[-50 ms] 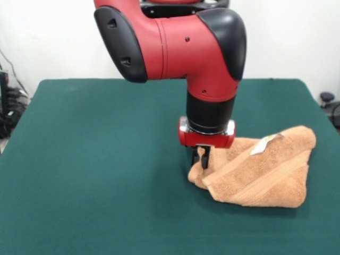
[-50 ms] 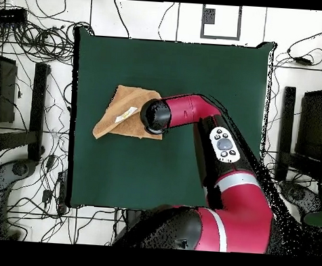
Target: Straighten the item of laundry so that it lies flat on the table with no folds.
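The item of laundry (image 1: 265,172), a tan terry towel, lies folded into a rough triangle on the right part of the green table (image 1: 95,159). Its white care tag (image 1: 264,144) faces up. My gripper (image 1: 201,158) points straight down at the towel's left corner, and its black fingers are shut on a pinch of the cloth there. In the overhead view the towel (image 2: 120,115) lies left of centre on the table (image 2: 194,73). The arm's wrist (image 2: 154,118) covers the towel's right end and hides the gripper.
The red arm (image 2: 220,149) crosses the table from the bottom right of the overhead view. Cables and equipment (image 2: 29,117) lie on the floor around the table edges.
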Available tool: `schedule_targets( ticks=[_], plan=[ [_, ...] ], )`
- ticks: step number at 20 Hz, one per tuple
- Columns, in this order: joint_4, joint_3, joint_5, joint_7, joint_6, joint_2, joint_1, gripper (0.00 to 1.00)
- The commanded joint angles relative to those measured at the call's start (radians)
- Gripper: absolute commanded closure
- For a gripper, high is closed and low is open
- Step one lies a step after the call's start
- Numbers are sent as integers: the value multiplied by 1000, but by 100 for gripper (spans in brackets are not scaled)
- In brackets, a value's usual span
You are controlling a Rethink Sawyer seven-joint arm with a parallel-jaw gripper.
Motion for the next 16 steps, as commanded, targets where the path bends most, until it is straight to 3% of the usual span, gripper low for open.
schedule_targets(
  ticks=[1,16],
  plan=[
    [54,24,-29,-99,-16,-18,19,100],
    [215,51,47,-112,78,-241,10,100]
  ],
)
